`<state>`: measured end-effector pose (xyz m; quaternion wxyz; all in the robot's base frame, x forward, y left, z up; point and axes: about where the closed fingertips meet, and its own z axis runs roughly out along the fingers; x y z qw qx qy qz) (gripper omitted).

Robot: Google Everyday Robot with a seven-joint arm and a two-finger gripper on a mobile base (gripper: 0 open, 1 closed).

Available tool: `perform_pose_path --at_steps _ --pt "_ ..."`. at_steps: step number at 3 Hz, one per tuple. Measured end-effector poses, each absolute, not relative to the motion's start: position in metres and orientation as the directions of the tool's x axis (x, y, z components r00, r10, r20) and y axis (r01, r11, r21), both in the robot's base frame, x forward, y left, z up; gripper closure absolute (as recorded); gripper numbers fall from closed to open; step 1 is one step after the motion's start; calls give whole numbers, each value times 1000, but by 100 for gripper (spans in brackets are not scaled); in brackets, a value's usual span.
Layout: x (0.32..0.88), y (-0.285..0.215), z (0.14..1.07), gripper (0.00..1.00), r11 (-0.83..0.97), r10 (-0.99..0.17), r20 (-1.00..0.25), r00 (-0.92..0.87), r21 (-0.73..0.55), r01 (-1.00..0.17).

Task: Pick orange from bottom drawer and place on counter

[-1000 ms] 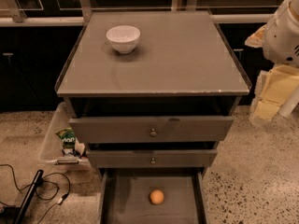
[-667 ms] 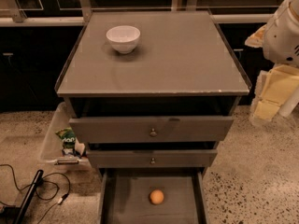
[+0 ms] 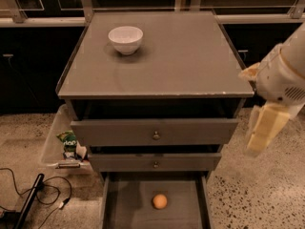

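Note:
The orange (image 3: 159, 201) lies on the floor of the bottom drawer (image 3: 127, 210), which is pulled open at the foot of the grey cabinet. The counter (image 3: 186, 61) is the flat grey top of the cabinet. My gripper (image 3: 263, 129) hangs at the right side of the cabinet, beside its front right corner, level with the top knobbed drawer. It is well above and to the right of the orange and touches nothing.
A white bowl (image 3: 126, 39) stands at the back left of the counter. Two knobbed drawers (image 3: 155, 132) stick out slightly above the bottom one. A clear bin (image 3: 57, 142) with a green packet stands left of the cabinet. Black cables (image 3: 43, 194) lie on the speckled floor.
My arm and gripper have moved down and a little left, closer to the cabinet's right front corner. The orange, bowl and drawers have not moved.

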<state>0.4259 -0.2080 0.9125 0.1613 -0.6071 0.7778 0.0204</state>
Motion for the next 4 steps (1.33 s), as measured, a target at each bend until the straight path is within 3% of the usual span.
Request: perform_pose_path --at_steps 2,4 --pt "397 -196 779 0 217 -919 -360 -163 -116 -969" --pt "396 -197 749 0 234 -906 -379 -190 -74 -969"
